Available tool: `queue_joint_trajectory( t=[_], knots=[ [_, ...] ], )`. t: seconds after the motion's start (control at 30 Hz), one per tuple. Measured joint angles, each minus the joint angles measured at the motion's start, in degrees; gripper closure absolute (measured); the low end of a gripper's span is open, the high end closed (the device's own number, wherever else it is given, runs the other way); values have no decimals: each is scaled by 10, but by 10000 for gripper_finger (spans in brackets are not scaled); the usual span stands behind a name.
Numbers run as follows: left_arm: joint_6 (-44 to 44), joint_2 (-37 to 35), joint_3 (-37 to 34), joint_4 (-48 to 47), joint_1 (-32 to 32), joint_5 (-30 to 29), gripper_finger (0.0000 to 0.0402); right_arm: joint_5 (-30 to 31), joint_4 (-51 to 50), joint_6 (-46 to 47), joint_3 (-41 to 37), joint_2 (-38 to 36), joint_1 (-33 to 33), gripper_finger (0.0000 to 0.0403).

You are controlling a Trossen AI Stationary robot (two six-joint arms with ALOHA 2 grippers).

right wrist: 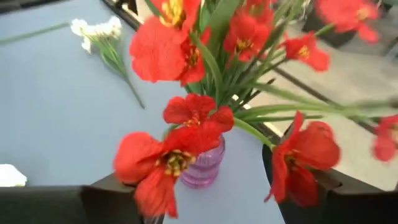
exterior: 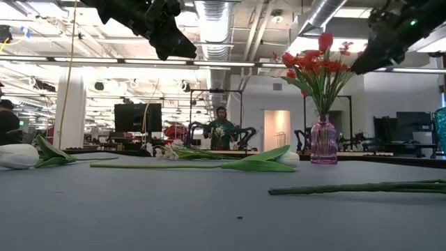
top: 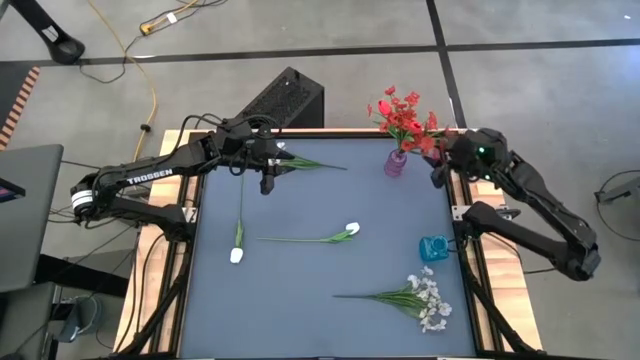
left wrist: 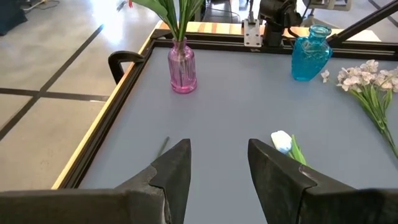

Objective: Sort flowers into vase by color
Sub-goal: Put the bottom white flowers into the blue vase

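Both end effectors [top: 268, 186] [top: 437, 172] raised, fingers apart.

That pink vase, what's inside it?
The pink vase holds red flowers on green stems, blooms spreading above its neck. The stems' lower ends are blurred by the tinted glass, so whether it holds water cannot be told.

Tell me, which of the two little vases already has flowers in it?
The pink vase at the far edge of the table holds the red flowers. The blue vase, by the right edge, has none in it yet.

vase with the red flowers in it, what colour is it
Pink-purple glass vase, clearest in the left wrist view.
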Motion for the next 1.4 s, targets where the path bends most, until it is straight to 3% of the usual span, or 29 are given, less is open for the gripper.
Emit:
queue_joint_trajectory(
  t=[0.3,0.47,0.7,0.9,1.17,1.3,1.4],
  knots=[
    [-1,0,0,-1,0,0,253,-143,-5,-35,0,-42,0,138],
    [-1,0,0,0,0,0,253,-188,-6,-45,0,-66,0,138],
    [-1,0,0,4,0,0,253,-190,11,-27,13,-91,0,138],
    [-1,0,0,3,0,0,253,-207,97,-1,35,-92,0,138],
    [3,0,0,-6,0,5,253,-434,232,120,37,-88,11,138],
    [10,1,0,-9,-7,11,253,-429,221,123,29,-69,46,138],
    [10,1,0,-9,-19,6,253,-417,281,120,2,-46,81,138]
  ],
)
